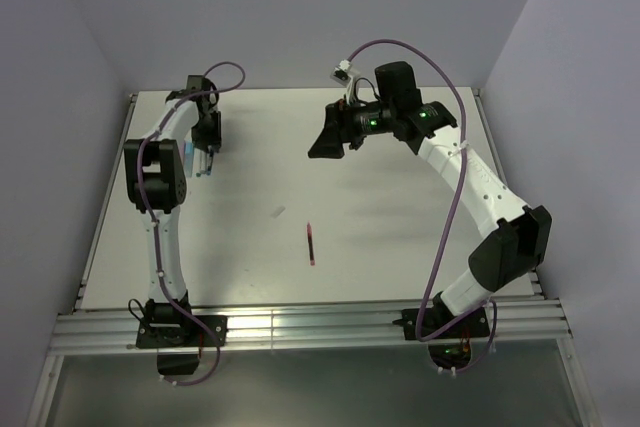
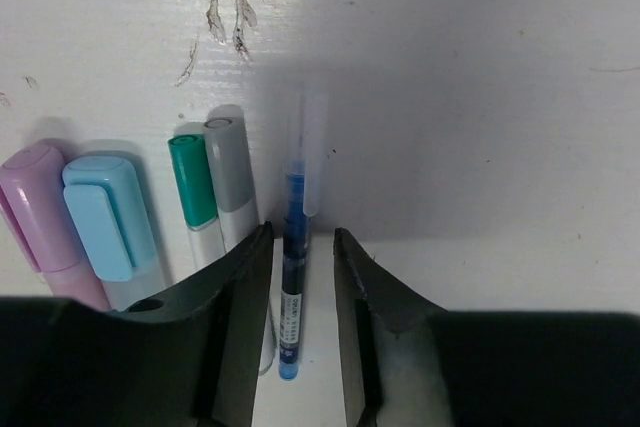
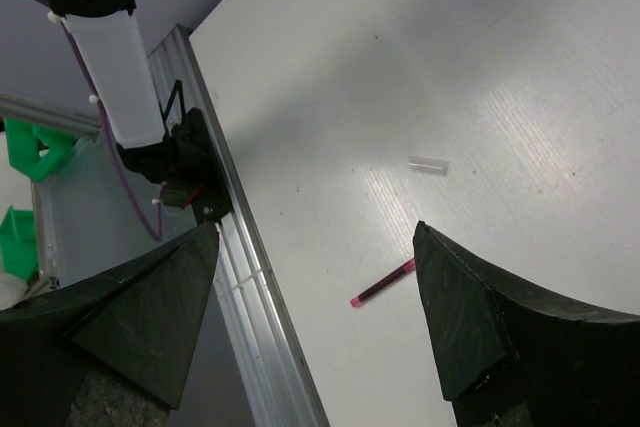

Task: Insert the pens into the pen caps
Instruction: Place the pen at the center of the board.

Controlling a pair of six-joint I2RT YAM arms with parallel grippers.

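Observation:
In the left wrist view a dark blue pen (image 2: 290, 287) with a clear cap (image 2: 314, 152) on its tip lies on the table between my left gripper's (image 2: 300, 237) fingers. The jaws stand a little apart, with a gap on the pen's right side. Beside it lie pens capped in grey (image 2: 228, 172), teal (image 2: 193, 182), light blue (image 2: 105, 217) and pink (image 2: 38, 212). A red pen (image 1: 311, 244) and a loose clear cap (image 1: 279, 212) lie mid-table. My right gripper (image 3: 315, 237) hangs open high above the red pen (image 3: 383, 284), holding nothing.
The left gripper (image 1: 205, 162) sits near the table's left edge by the row of pens. The right gripper (image 1: 325, 142) hovers over the far middle. An aluminium rail (image 1: 300, 327) runs along the near edge, and walls close the back and sides.

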